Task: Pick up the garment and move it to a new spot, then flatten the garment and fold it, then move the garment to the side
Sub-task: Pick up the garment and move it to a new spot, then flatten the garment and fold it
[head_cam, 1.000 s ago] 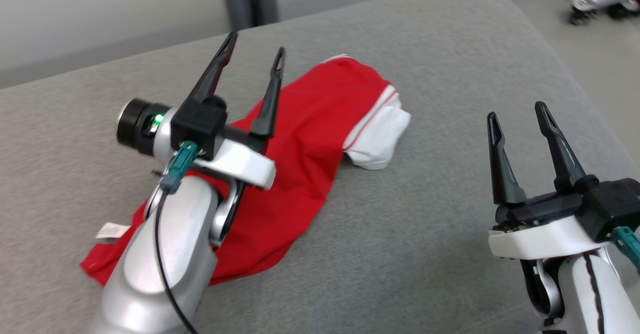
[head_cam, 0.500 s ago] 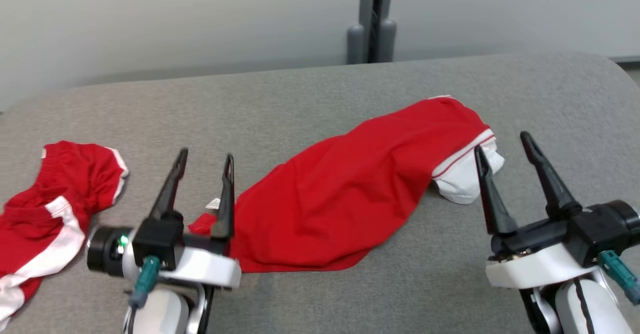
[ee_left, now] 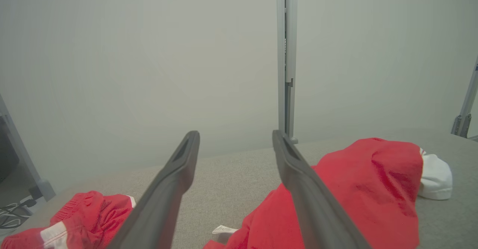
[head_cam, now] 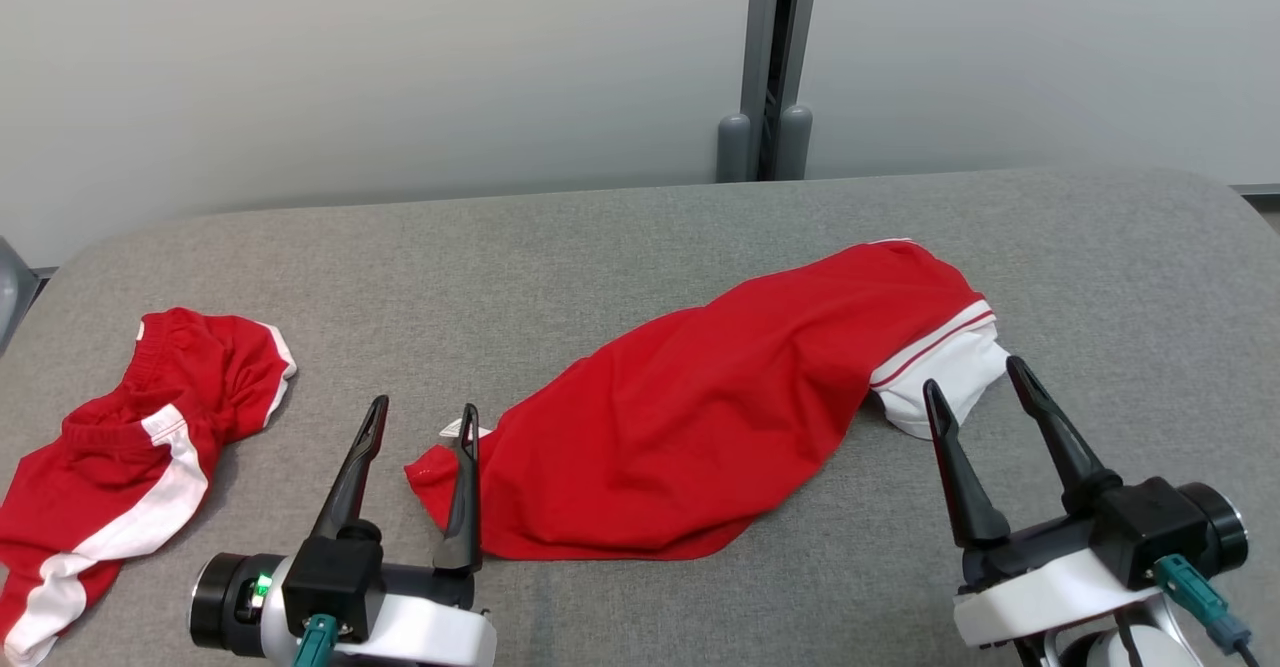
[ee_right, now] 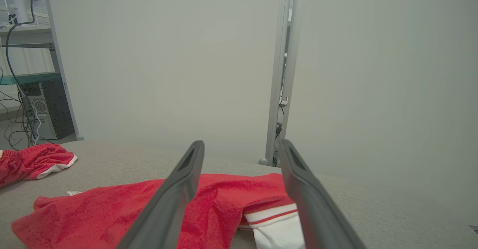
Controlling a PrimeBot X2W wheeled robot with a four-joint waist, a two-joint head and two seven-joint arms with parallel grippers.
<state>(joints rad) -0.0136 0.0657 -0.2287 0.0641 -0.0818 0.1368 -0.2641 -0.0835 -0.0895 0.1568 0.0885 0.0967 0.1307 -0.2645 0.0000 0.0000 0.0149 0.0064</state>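
A long red garment [head_cam: 700,417] with a white, red-striped cuff [head_cam: 950,372] lies crumpled and slantwise across the grey padded table [head_cam: 600,247]. A small white label [head_cam: 452,431] sticks out at its lower left end. My left gripper [head_cam: 422,409] stands open and empty just left of that end, its right finger over the garment's corner. My right gripper [head_cam: 972,375] is open and empty in front of the white cuff. The left wrist view has the garment [ee_left: 354,189] right of its open gripper [ee_left: 235,134]. In the right wrist view the garment [ee_right: 112,211] lies below the open gripper [ee_right: 242,142].
A second red garment with a white stripe [head_cam: 150,427] lies bunched at the table's left end, also seen as the second garment [ee_left: 86,211] and the second garment [ee_right: 33,161]. A pale wall with a grey post [head_cam: 770,67] runs behind the table. Shelving and cables [ee_right: 22,92] stand at far left.
The head camera has swung and lifted, so the whole picture shifted. My left gripper has drawn back from above the garment to its lower left end. Both grippers stay open.
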